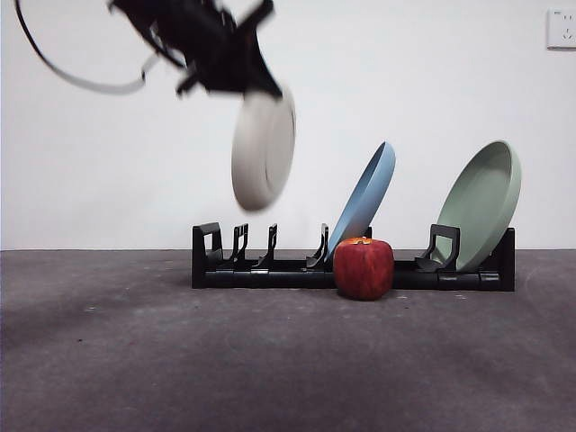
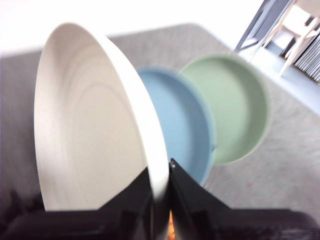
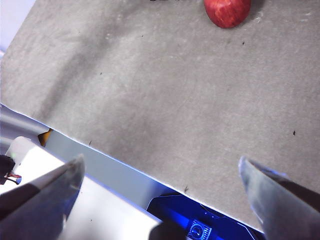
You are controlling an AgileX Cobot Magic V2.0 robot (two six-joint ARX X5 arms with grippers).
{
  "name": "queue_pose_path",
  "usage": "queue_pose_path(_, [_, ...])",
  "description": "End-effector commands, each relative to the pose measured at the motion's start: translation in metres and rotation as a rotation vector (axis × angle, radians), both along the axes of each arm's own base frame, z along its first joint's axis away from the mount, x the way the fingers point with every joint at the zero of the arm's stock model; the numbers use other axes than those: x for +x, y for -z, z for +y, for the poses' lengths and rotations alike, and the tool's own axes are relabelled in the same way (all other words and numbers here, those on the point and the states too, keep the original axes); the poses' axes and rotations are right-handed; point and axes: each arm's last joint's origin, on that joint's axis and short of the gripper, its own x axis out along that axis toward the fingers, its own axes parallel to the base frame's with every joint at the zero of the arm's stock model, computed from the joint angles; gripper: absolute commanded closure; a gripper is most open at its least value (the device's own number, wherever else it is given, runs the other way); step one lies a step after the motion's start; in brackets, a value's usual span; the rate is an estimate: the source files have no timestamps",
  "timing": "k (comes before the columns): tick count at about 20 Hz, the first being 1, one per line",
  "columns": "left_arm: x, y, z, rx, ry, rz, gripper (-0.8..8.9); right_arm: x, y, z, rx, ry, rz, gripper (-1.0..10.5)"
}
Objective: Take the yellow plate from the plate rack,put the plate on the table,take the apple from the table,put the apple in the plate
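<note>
My left gripper [image 1: 236,79] is shut on the rim of the yellow plate [image 1: 263,149] and holds it in the air above the left end of the plate rack [image 1: 270,270]. The left wrist view shows the cream plate [image 2: 95,130] edge-on between the two black jaws [image 2: 161,192]. The red apple [image 1: 364,268] stands on the table [image 1: 180,360] in front of the rack's middle; it also shows in the right wrist view [image 3: 227,12]. My right gripper [image 3: 160,190] is open and empty over the table's near edge, far from the apple.
A blue plate [image 1: 364,198] leans in the rack's middle and a pale green plate [image 1: 486,202] at its right end; both show in the left wrist view [image 2: 180,125] [image 2: 227,105]. A wall socket [image 1: 561,29] is at the upper right.
</note>
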Motion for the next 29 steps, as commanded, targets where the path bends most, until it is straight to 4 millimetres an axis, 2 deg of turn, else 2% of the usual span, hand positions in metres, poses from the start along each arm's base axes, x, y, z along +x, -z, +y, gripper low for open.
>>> queue_pose_path(1, [-0.019,-0.022,0.005,0.03,0.035,-0.064,8.22,0.0,-0.001,0.0,0.005,0.001,-0.006,2.9])
queue_pose_path(4, [-0.057,-0.048,0.013,0.119,0.062,-0.078,8.21,0.0,-0.001,0.0,0.005,0.001,-0.006,2.9])
queue_pose_path(6, [-0.088,-0.055,0.011,0.28,0.05,-0.072,8.2,0.0,-0.001,0.0,0.005,0.001,-0.006,2.9])
queue_pose_path(10, [-0.14,-0.042,-0.022,0.642,0.07,-0.018,8.19,0.0,-0.001,0.0,0.005,0.001,-0.005,2.9])
queue_pose_path(14, [-0.18,-0.026,-0.064,0.838,0.114,-0.025,8.19,0.0,-0.001,0.0,0.008,0.003,0.005,2.9])
queue_pose_path(22, [-0.2,0.048,-0.137,1.075,0.191,0.037,8.19,-0.002,0.0,0.0,0.011,-0.001,0.029,2.9])
queue_pose_path(25, [-0.205,0.078,-0.151,1.079,0.194,0.048,8.19,-0.003,0.0,0.0,0.011,-0.001,0.03,2.9])
queue_pose_path(29, [-0.208,0.119,-0.148,1.107,0.131,0.013,8.19,-0.002,0.0,0.0,0.011,-0.001,0.029,2.9])
